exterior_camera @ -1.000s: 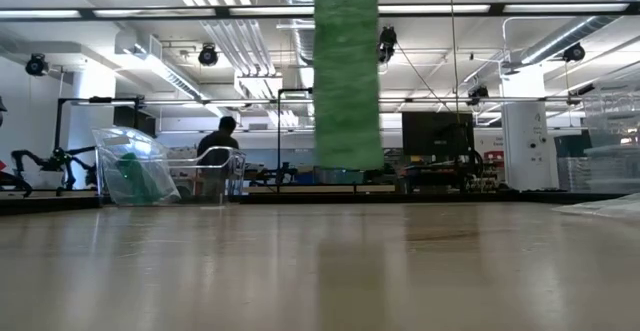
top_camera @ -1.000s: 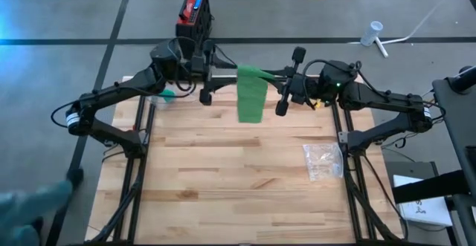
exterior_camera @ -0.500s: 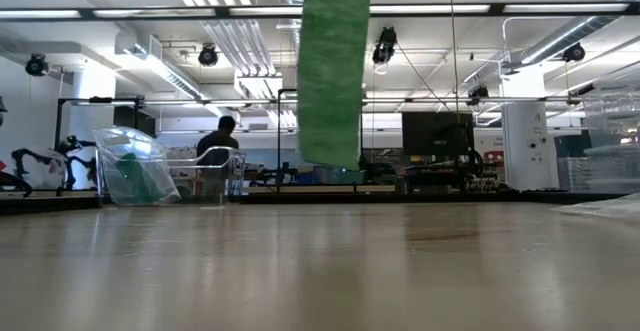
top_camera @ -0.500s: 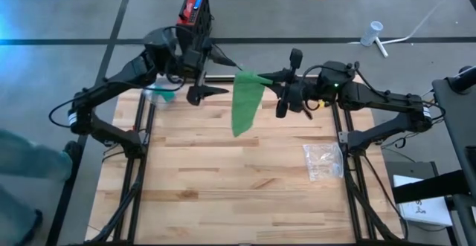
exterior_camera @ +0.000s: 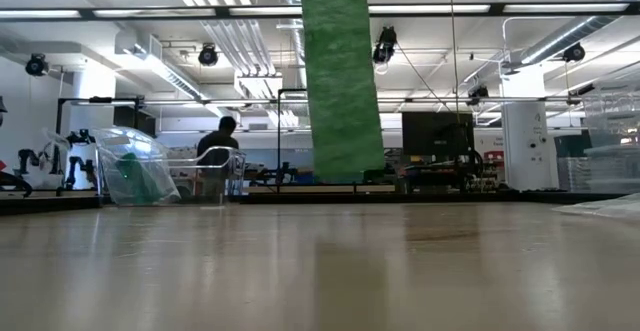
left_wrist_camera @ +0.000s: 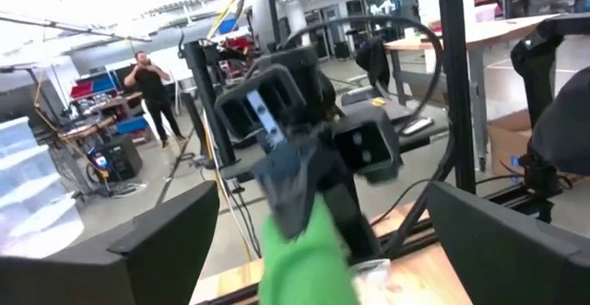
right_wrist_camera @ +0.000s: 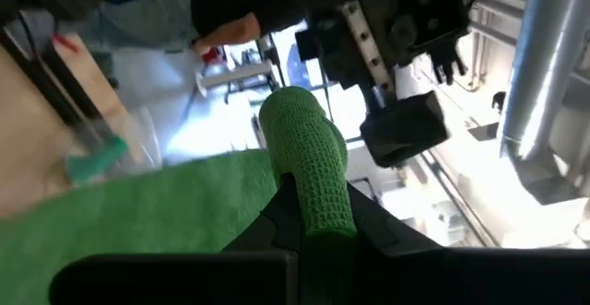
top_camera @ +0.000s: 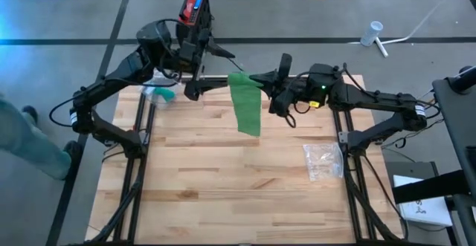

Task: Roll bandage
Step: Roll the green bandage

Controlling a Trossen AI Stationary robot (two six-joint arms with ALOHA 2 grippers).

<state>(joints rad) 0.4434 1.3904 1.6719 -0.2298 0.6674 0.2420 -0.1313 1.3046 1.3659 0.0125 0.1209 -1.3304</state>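
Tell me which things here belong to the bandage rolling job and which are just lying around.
Part of the job:
- green bandage, hanging above the table
- right gripper, fingers shut on the bandage's top
- left gripper, fingers open, holding nothing

Just lying about:
- clear plastic bag on the table's right side
- clear bag with green contents at the table's far left corner

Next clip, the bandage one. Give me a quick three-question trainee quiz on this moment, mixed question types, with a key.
1. True or false: the left gripper is clamped on the green bandage.
2. Which gripper holds the bandage? A) left B) right C) both
3. Fill in: the bandage's free end hangs ____ the wooden table, not lying on it.

Key:
1. False; its fingers stand open, apart from the bandage.
2. B; the right gripper is shut on the bandage's upper end.
3. above; the low view shows its lower edge clear of the tabletop.
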